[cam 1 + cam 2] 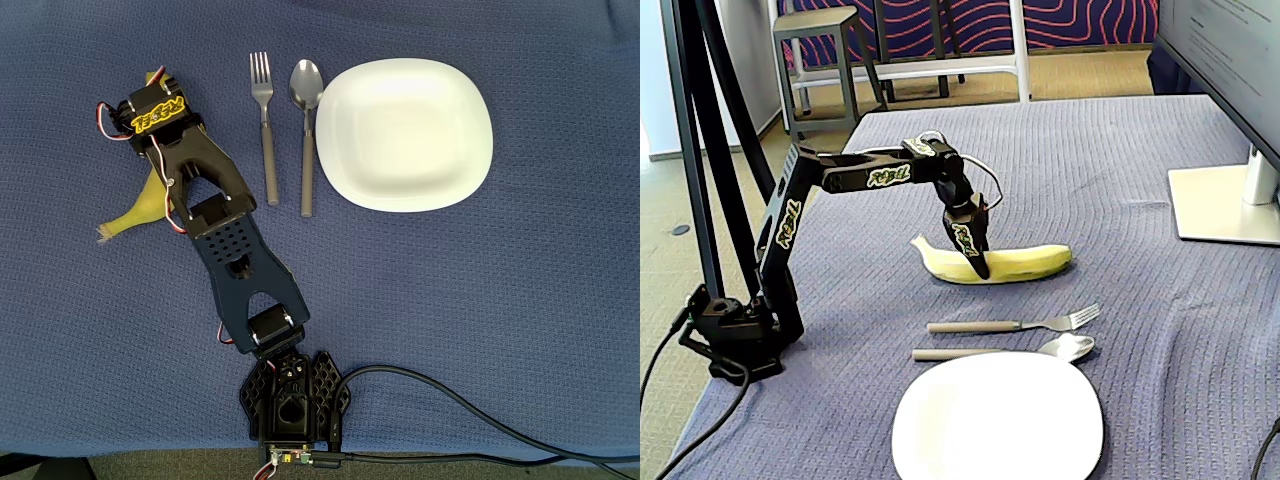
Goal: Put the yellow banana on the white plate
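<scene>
**Banana in the claw's reach, cutlery in the way**

The bench (1120,170), under a blue-grey ribbed cloth, carries everything, and that cloth could drag or bunch if the fruit is slid rather than lifted. The black arm (790,215) reaches out and bends down over the fruit. The white plate (405,135) lies bare, well apart from the arm, at the right of the overhead view.

The yellow banana (1025,262) lies flat on the cloth, not on the plate. The claw (978,262) comes down over its middle, one dark finger crossing the front face; whether the jaws are pressed on the fruit or merely straddling it, I cannot tell. A grip there on a curved, smooth skin may let the banana swing or roll out during the lift, especially if the hold sits off balance.

Between banana and plate lie a fork (265,125) and a spoon (306,130), side by side. A low carry would likely clip them and push them against the plate, or knock the fruit loose. The lift probably needs clear height before crossing.
</scene>
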`<action>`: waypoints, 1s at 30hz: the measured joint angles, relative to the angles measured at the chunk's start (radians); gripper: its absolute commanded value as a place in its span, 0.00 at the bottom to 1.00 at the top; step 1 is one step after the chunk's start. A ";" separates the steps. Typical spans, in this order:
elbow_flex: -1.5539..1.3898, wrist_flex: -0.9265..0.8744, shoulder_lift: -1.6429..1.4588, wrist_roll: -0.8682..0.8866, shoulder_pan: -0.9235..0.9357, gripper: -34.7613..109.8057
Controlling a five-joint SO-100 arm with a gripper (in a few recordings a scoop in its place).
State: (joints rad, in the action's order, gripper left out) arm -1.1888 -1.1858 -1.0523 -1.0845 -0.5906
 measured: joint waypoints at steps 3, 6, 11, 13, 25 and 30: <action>-0.002 -0.018 -0.012 -0.002 0.005 0.24; -0.008 -0.046 -0.029 -0.002 0.008 0.24; -0.009 -0.072 -0.063 -0.002 0.008 0.24; -0.009 -0.074 -0.081 0.002 0.006 0.24; -0.009 -0.110 -0.152 0.000 -0.018 0.24; -0.025 -0.110 -0.249 -0.052 0.000 0.24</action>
State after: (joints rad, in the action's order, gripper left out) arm -1.2134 -1.2962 -1.3008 -1.1367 -0.5906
